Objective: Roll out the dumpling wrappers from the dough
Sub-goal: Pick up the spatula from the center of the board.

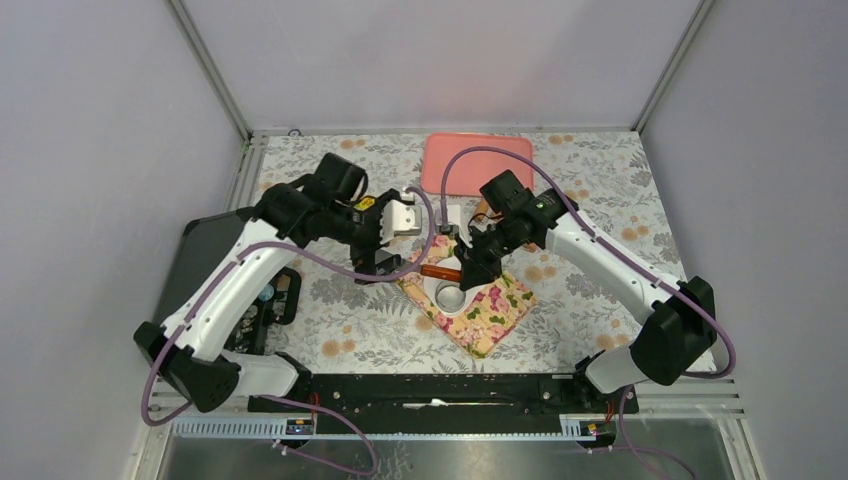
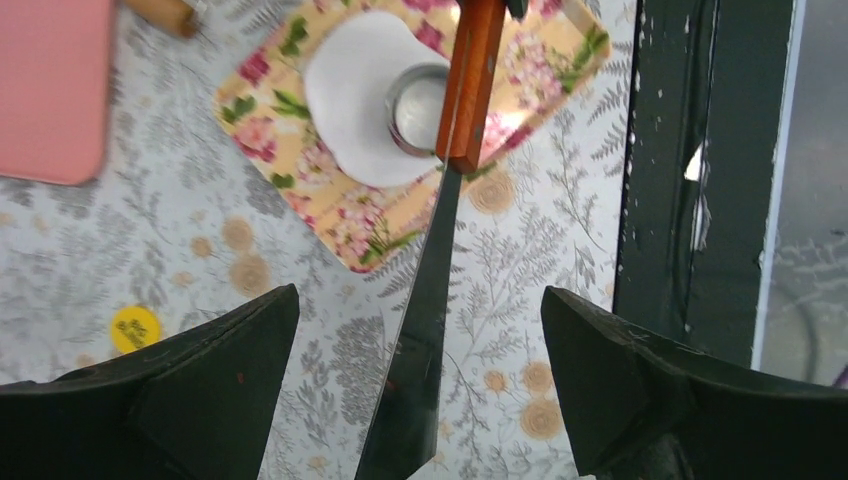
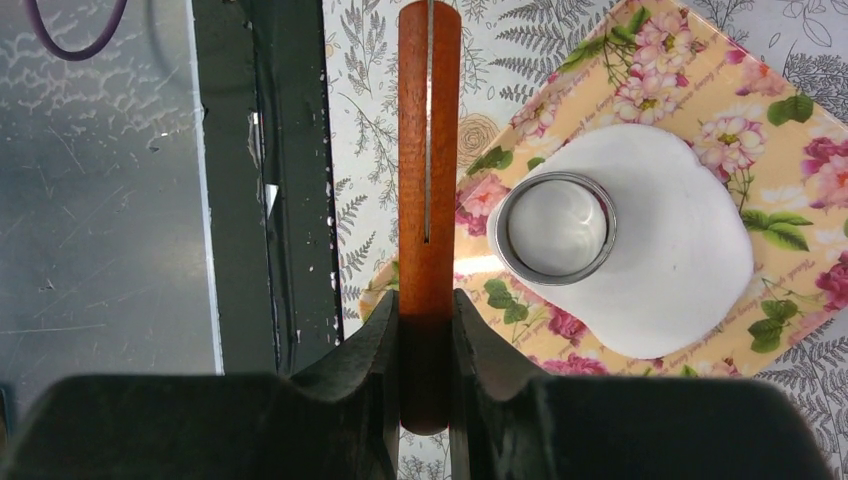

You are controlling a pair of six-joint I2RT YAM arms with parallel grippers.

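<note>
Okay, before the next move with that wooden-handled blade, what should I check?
1. Right gripper shut on the wooden handle: ok.
2. Left gripper open, blade running between its fingers: ok.
3. Metal ring resting on the dough: ok.
4. Dough lying flat on the floral tray: ok.
5. Dough cut through inside the ring: cannot tell.

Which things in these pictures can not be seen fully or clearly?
Dark metal blade of the tool with the brown wooden handle: left wrist view, its tip is cut off by the bottom edge.
Flat white dough sheet under the shiny metal ring: every view, the ring's wall hides whether a disc is cut.
Pale wooden rod: left wrist view, cut off by the top edge.
</note>
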